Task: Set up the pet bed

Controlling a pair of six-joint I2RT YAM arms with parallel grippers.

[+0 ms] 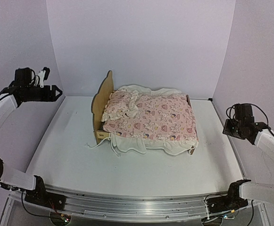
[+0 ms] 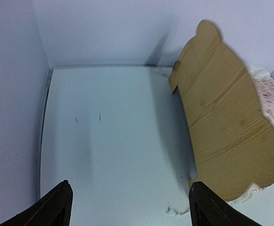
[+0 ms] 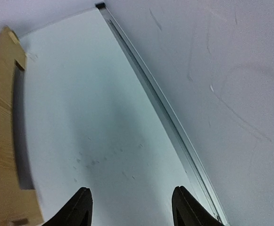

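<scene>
Between the two claws, mid-table: pet bed, pale wood. Its bear-ear headboard lies ahead and to the right of the left claw; its footboard lies ahead and to the left of the right claw.

Claws: both released, fingers spread with nothing between them, each well apart from the bed.

Bedding:
- pink heart-print quilt over the frame
- ruffled pillow at the headboard end
- white frilled underlay spilling past the near rail
- loose ties trailing on the table beside the headboard leg

Condition: appears made up, though the far side of the quilt is too hidden to say whether it lies square.

Hazards, judged:
- A claw reaching in low could snag the ties or frill and drag the light frame askew.
- A pinch on the quilt could pull the pillow off.
- A push at the headboard could tip the bed.
</scene>
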